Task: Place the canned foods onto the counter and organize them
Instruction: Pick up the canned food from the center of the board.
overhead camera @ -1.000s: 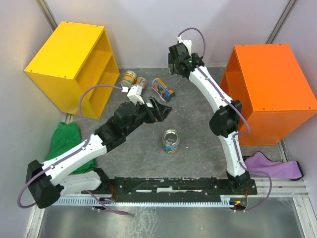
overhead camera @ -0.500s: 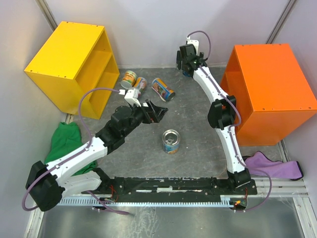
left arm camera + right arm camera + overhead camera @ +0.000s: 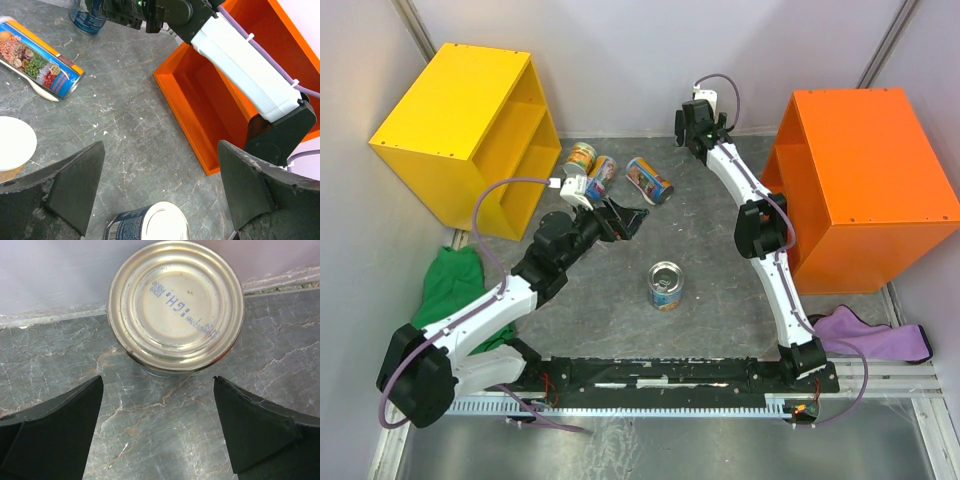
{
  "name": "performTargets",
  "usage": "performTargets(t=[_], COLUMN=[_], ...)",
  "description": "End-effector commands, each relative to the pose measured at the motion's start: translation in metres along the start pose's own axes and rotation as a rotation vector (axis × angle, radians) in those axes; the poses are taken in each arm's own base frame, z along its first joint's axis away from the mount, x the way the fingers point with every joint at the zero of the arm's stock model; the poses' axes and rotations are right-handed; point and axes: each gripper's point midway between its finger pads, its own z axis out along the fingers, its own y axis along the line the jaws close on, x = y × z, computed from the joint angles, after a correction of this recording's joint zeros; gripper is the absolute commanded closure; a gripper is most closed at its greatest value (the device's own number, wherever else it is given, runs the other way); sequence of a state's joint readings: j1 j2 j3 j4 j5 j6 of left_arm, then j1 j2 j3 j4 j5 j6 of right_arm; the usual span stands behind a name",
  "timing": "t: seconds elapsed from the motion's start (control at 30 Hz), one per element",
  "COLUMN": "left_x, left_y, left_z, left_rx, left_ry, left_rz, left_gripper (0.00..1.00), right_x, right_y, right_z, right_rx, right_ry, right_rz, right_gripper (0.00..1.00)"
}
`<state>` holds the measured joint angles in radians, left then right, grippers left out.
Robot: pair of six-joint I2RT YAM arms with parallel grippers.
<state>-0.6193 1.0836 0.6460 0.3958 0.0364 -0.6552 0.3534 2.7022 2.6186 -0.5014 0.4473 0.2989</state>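
The orange counter (image 3: pixel 865 180) stands at the right, its open side also in the left wrist view (image 3: pixel 210 95). A blue-labelled silver-topped tin (image 3: pixel 666 284) stands mid-floor, just below my open left gripper (image 3: pixel 625 218) in the left wrist view (image 3: pixel 150 225). A slim can (image 3: pixel 648 178) lies on its side; it also shows in the left wrist view (image 3: pixel 42 65). Two colourful cans (image 3: pixel 582 156) (image 3: pixel 601 176) sit by the yellow cabinet. My right gripper (image 3: pixel 696 125) is open at the back wall, its jaws (image 3: pixel 157 390) just short of a second silver-topped tin (image 3: pixel 175 305). Other cans are out of view.
A yellow cabinet (image 3: pixel 460 125) stands at the back left. A green cloth (image 3: pixel 450 285) lies at the left, a purple cloth (image 3: pixel 875 330) at the front right. The right arm (image 3: pixel 240 55) stretches across in front of the counter. Grey walls close the back.
The right gripper has reached further back toward the wall. The left gripper has shifted left and back, toward the lying cans. The cans have not moved.
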Motion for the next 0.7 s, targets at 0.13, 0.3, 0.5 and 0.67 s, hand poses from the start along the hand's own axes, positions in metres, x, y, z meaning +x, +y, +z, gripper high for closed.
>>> performTargets(t=[0.13,0.3,0.5,0.67], left_x=[-0.015,-0.012,-0.014,-0.015], left_y=[-0.013,-0.009,-0.007,-0.007], left_z=[0.000,0.000,0.001,0.004], left_rx=[0.114,0.126,0.142,0.157], left_ry=[-0.047,-0.048,-0.059,-0.065], left_rz=[0.070,0.076,0.092,0.119], left_gripper=[0.01,0.01,0.01,0.01], right_x=[-0.050,-0.048,-0.051,-0.056], right_y=[-0.003,-0.009,-0.017,-0.022], right_z=[0.001,0.010,0.020,0.027], right_rx=[0.005,0.019,0.033,0.033], right_ry=[-0.161,-0.174,-0.201,-0.234], right_rz=[0.027,0.030,0.023,0.025], right_gripper=[0.01,0.01,0.01,0.01])
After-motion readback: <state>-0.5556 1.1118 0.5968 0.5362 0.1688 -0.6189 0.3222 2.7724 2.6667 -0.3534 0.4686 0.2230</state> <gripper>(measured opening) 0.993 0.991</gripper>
